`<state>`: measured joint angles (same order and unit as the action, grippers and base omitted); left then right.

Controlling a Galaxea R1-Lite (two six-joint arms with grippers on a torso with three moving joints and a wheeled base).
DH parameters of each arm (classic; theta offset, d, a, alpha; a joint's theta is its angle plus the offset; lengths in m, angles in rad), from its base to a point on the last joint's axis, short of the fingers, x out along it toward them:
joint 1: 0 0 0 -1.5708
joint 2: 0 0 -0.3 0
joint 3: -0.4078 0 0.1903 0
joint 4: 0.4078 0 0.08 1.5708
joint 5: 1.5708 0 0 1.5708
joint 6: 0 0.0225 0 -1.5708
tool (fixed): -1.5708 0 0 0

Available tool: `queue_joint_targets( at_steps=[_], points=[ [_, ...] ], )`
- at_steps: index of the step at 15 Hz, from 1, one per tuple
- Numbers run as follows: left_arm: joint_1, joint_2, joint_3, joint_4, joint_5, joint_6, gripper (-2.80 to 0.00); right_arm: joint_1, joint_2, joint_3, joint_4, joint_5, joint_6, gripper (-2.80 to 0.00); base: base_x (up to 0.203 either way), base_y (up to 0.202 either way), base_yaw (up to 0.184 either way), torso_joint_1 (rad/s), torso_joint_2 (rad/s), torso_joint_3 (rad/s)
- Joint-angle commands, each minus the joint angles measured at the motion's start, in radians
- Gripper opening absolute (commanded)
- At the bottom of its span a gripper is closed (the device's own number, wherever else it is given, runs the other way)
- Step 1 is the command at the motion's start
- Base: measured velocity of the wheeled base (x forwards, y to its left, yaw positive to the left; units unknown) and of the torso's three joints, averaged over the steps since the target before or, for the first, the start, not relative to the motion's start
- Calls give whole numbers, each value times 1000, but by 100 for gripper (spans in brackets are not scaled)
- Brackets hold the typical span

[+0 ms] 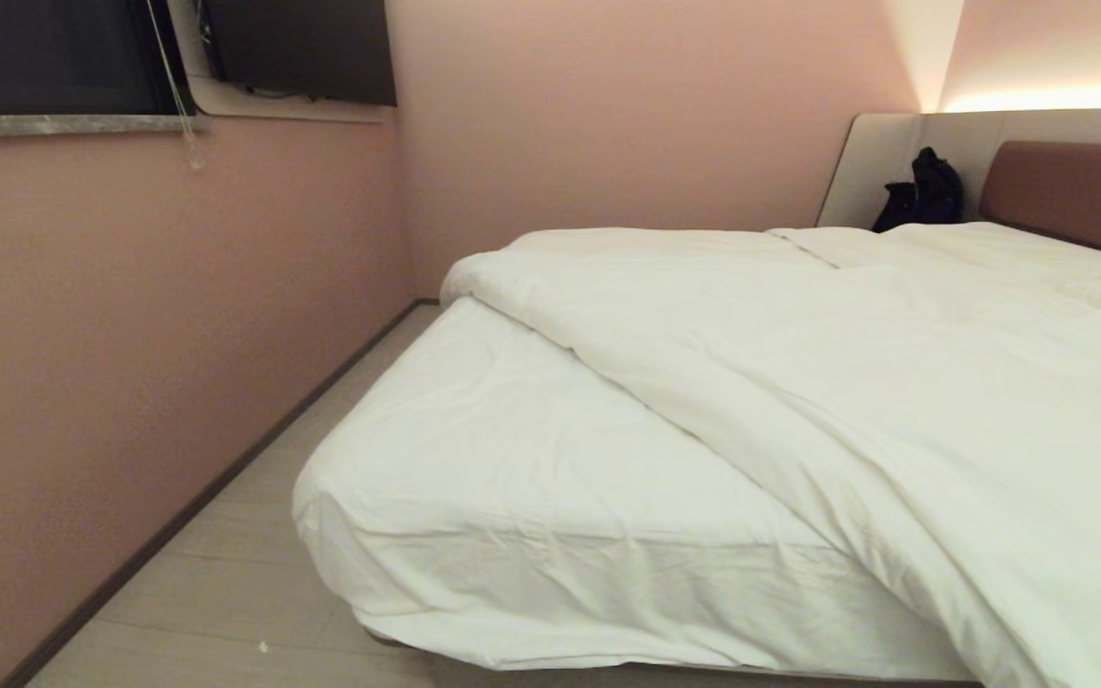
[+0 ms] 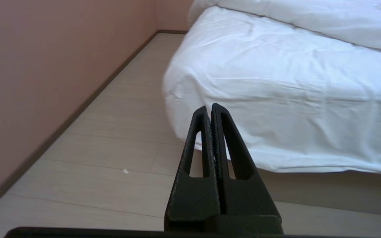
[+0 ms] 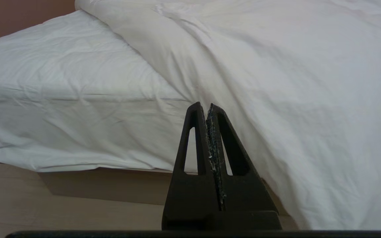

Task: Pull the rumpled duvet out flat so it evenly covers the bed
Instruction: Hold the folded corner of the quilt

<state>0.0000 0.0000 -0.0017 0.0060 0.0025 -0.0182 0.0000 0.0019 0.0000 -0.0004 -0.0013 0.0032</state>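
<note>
duvet [image 1: 847, 382] skewed diag, bed [image 1: 512, 478] corner bare

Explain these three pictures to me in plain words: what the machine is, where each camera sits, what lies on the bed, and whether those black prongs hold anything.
This is a wheeled robot with two arms, each ending in a claw. The wide picture comes from a camera on its head, looking down at the bed. Neither arm shows there. The other two pictures come from cameras on the wrists, looking along the prongs.

In the left wrist view the left claw is shut and empty, pointing at the bare corner of the mattress sheet above the floor. In the right wrist view the right claw is also shut and empty, aimed at where the duvet drapes over the bed's near edge.

The duvet lies slanted, leaving the near left corner uncovered. Pillows sit by the headboard, with a black bag beside them.
</note>
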Motion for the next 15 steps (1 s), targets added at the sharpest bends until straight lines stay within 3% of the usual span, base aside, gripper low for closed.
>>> queue_joint_targets(
  at_steps=[1, 15],
  points=[
    [0, 2, 0, 0, 1, 0, -280, 0, 0, -2, 0, 0, 0, -280, 0, -195, -2, 2, 7, 2],
    [0, 2, 0, 0, 1, -2, -280, 0, 0, 0, 0, 1, 0, -280, 0, -194, 0, 3, 2, 3]
  ],
)
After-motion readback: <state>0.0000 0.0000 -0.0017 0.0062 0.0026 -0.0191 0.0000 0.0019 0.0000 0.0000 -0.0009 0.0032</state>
